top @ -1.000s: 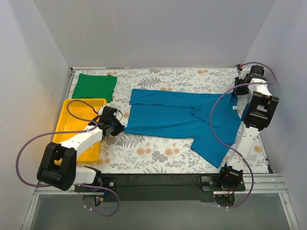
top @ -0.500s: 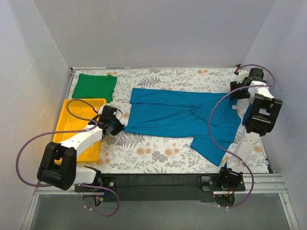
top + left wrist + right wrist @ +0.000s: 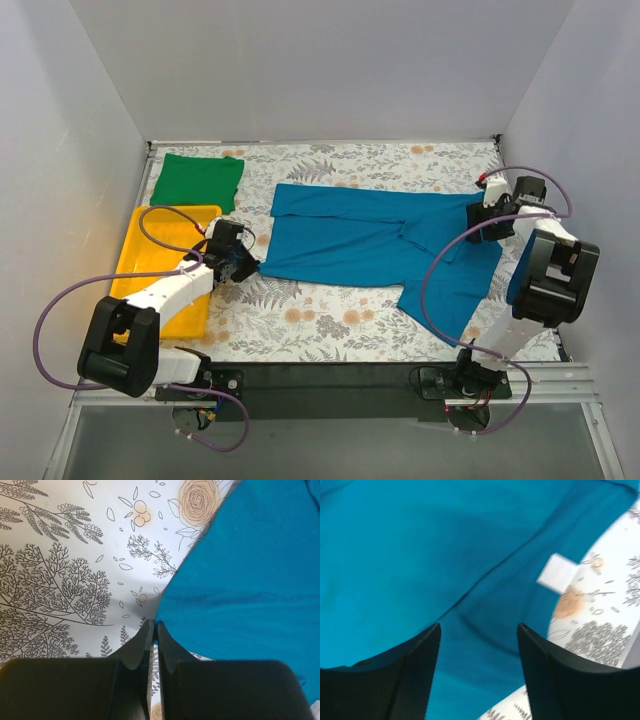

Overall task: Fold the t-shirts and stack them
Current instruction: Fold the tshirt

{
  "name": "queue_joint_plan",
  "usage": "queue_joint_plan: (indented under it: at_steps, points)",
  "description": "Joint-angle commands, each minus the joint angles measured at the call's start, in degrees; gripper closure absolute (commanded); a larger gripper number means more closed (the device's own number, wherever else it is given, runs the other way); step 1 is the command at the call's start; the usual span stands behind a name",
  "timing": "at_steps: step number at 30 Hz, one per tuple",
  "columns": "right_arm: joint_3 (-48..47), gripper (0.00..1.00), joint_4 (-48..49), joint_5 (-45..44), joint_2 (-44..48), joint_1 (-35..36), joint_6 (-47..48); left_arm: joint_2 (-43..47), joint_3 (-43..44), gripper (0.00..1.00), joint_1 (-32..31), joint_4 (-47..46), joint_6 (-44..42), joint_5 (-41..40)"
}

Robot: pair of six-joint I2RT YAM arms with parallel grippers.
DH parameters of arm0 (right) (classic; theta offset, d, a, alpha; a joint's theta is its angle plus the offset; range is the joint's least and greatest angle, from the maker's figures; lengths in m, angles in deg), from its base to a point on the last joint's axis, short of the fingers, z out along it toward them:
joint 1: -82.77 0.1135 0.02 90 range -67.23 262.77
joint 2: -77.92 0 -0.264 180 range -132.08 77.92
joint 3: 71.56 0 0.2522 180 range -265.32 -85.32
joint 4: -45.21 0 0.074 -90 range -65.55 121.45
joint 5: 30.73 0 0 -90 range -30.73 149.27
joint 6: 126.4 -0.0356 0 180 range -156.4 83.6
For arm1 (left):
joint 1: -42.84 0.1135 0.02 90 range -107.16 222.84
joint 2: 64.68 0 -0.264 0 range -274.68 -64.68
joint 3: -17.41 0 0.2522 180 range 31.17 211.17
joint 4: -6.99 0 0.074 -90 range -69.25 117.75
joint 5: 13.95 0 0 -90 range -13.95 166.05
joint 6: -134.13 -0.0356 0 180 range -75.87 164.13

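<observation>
The teal-blue t-shirt (image 3: 370, 245) lies spread across the middle of the table, one sleeve trailing toward the near right. My left gripper (image 3: 252, 268) is shut on its near-left corner; in the left wrist view the jaw tips (image 3: 154, 626) pinch the edge of the teal cloth (image 3: 250, 580). My right gripper (image 3: 478, 216) hovers over the shirt's right end, open. In the right wrist view its fingers (image 3: 479, 630) stand wide apart above the teal cloth (image 3: 420, 555) with nothing between them. The green t-shirt (image 3: 197, 180) lies folded at the back left.
A yellow tray (image 3: 150, 250) sits at the left edge, under my left arm. A white label (image 3: 559, 573) shows at the shirt's edge. The floral tablecloth (image 3: 330, 320) is walled on three sides. Purple cables loop from both arms.
My right gripper has opened and swung from the back right corner forward over the shirt's right end. The left gripper has kept its hold and not moved.
</observation>
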Motion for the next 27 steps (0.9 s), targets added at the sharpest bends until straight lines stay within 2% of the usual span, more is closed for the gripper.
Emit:
queue_joint_plan:
  at_steps: [1,3,4,6,7,8,10,11,13,18,21,25,27]
  points:
    - [7.4,0.29,1.7,7.3,11.0,0.7,8.8,2.3,-0.1,1.00,0.3,-1.4,-1.3,0.4]
    - [10.0,0.27,-1.2,11.3,17.8,0.7,13.1,2.4,-0.1,1.00,0.3,-1.6,-1.8,1.1]
    - [11.0,0.25,-3.9,12.5,19.7,0.8,19.1,2.6,-0.2,1.00,0.3,-1.9,-2.0,1.4]
    - [11.8,0.25,-16.2,16.9,24.0,1.4,28.3,2.9,-0.3,1.00,0.3,-2.6,-2.6,2.1]
    - [11.9,0.25,-21.2,17.4,25.0,1.8,39.5,3.0,-0.6,1.00,0.3,-2.8,-2.6,2.5]
    - [12.5,0.27,-32.1,17.2,25.6,2.3,45.5,3.1,-0.7,1.00,0.3,-3.1,-2.7,2.9]
    - [13.9,0.31,-38.7,13.8,27.7,3.5,58.2,3.3,-0.8,1.00,0.3,-4.2,-2.8,4.3]
    - [15.8,0.32,-41.9,12.4,28.8,3.8,60.7,3.3,-0.8,1.00,0.3,-4.5,-2.9,4.5]
    - [17.6,0.36,-42.6,7.5,32.1,6.1,62.8,3.5,-1.0,1.00,0.3,-5.0,-3.0,5.3]
    - [25.7,0.45,-43.3,-1.5,36.2,16.7,59.9,3.6,-1.3,1.00,0.3,-5.7,-2.9,5.4]
    - [28.5,0.46,-43.8,-3.7,39.1,17.2,62.8,3.9,-1.6,1.00,0.3,-5.6,-3.1,7.2]
    - [36.6,0.48,-43.8,-8.7,44.7,17.2,79.2,3.8,-1.6,1.00,0.4,-5.5,-3.2,7.3]
    - [37.3,0.50,-43.8,-7.1,46.9,17.2,83.4,3.7,-1.4,1.00,0.3,-5.2,-3.3,7.3]
